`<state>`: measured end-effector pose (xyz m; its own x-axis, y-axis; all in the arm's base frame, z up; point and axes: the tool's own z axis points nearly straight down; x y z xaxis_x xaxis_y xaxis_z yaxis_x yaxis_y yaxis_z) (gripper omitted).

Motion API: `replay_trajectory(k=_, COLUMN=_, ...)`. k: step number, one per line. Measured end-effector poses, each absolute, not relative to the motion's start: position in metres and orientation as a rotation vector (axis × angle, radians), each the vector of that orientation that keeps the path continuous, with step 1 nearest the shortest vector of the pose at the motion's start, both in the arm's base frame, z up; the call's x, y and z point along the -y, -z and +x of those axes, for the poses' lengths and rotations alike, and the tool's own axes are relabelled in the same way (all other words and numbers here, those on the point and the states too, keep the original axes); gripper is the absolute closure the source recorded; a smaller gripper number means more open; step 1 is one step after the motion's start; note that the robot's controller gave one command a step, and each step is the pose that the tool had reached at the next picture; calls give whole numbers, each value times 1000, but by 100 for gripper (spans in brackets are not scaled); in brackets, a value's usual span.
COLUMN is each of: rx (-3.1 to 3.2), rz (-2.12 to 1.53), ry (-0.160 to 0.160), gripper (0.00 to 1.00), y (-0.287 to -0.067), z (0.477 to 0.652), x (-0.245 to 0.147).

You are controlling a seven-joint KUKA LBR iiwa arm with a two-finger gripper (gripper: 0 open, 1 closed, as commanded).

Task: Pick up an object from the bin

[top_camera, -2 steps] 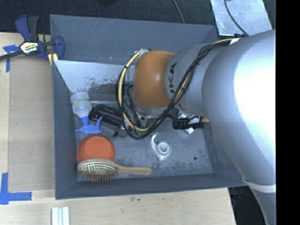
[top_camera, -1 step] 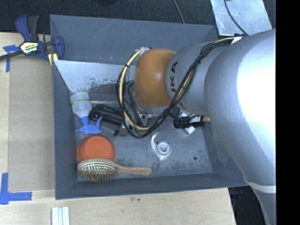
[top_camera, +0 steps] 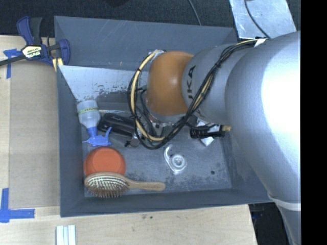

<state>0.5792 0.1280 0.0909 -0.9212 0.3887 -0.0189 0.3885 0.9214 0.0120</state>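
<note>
Pick not yet done: I am holding the wrist, under its orange cover [top_camera: 166,83], low over mid-bin. I cannot tell the gripper's [top_camera: 144,130] state. Black object [top_camera: 116,124] and clear cup [top_camera: 176,161] are lying nearest, on the bin [top_camera: 153,200] floor.

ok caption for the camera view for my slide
KUKA arm over a grey bin holding a wooden hairbrush, orange ball and clear cup

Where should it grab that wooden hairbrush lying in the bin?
Probably by the slim handle, coming straight down from above and closing across it: the hairbrush lies flat, handle clear on the bin floor, while its head sits right by the orange ball.
</note>
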Motion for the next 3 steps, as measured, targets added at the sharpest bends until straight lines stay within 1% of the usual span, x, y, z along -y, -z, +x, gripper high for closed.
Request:
replay_trajectory(k=1, rx=-3059, rz=620, ry=-12, gripper=100, y=-104, z=579, x=-127)
replay_trajectory(k=2, rx=-3066, rz=620, ry=-7, gripper=100, y=-131, z=577, x=-127)
replay_trajectory(k=3, rx=-3061, rz=618, ry=-10, gripper=100, y=-159, z=579, x=-127)
